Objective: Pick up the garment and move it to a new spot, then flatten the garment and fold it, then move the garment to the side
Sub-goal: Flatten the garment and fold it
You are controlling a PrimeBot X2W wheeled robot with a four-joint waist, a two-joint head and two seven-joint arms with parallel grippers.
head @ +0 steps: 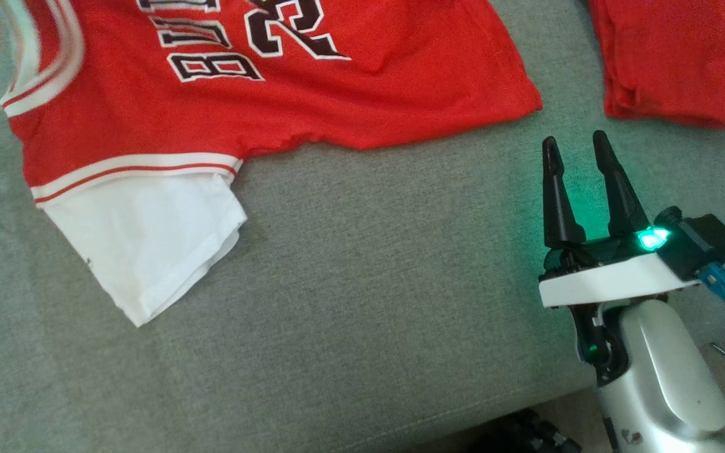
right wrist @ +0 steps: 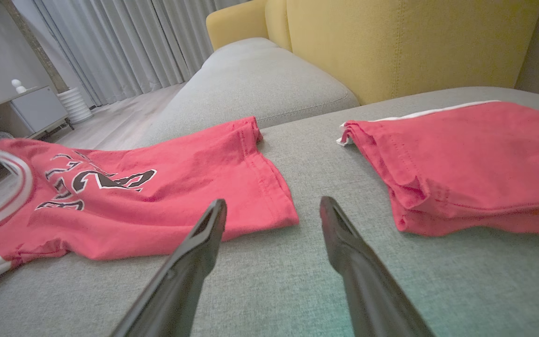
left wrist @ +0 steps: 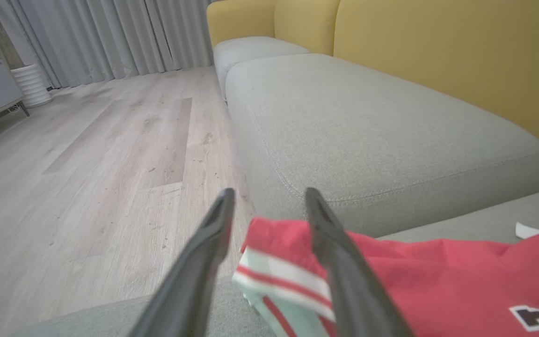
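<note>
**Red jersey (head: pixel 211 119), spread flat on grey sofa seat (head: pixel 369 283)**

Left gripper (left wrist: pixel 267 194): jaws apart, with the jersey's red-and-white striped trim lying between them. Right gripper (head: pixel 576 141): jaws apart and empty above the bare sofa seat, between the jersey's hem and a folded red garment (head: pixel 683 56).

Red jersey (head: pixel 274 107) spread on a grey cushion (head: pixel 350 283), with the right gripper (head: pixel 576 145) clear of it.

The jersey lay flat across the upper left of the cushion with its black-and-white lettering showing. Its white sleeve (head: pixel 148 239), below a red-and-white striped band, pointed toward the lower left. A second red garment (head: pixel 683 56), folded, sat at the top right, apart from the jersey's hem. The right gripper stood at the lower right, its two dark fingers spread with nothing between them. The tips were near the hem corner without touching it. A green light (head: pixel 652 238) glowed at the gripper's base, with a blue connector (head: pixel 724 288) beside it.
</note>
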